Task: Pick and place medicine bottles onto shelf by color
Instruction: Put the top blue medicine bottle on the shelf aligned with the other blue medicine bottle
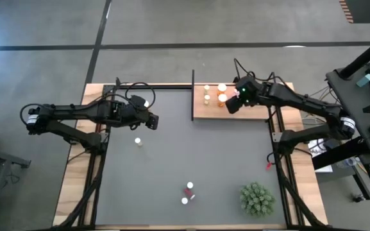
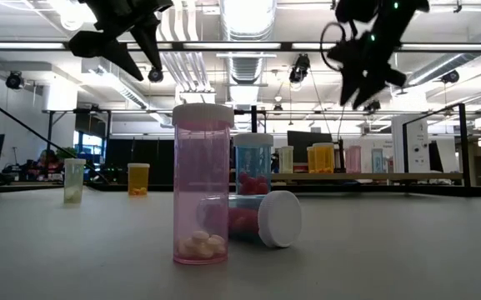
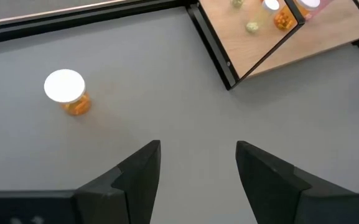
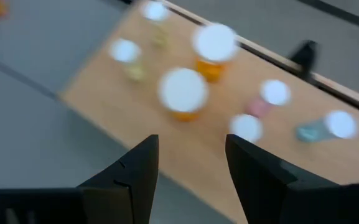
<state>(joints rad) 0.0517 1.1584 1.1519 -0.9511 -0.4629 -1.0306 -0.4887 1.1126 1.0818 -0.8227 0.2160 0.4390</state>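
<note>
My left gripper [image 1: 152, 120] [image 3: 198, 168] hangs open above the mat's left half, nothing between its fingers. Ahead of it an orange medicine bottle [image 3: 67, 93] with a white cap stands on the mat. My right gripper [image 1: 233, 106] [image 4: 191, 162] is open and empty, raised above the shelf [image 1: 236, 110], a light wooden board at the far right. On the shelf stand two orange bottles [image 4: 182, 93], pale green ones [image 4: 126, 56] and pink ones [image 4: 272, 96]; a bluish one [image 4: 322, 127] stands upright. Near the front edge a pink bottle [image 2: 202, 187] stands upright.
A pale bottle [image 1: 138, 142] stands on the mat below the left gripper. By the front pink bottle stands a bluish bottle [image 2: 253, 171] with red contents, and another [image 2: 265, 218] lies on its side. A green spiky plant [image 1: 257, 199] sits at the near right.
</note>
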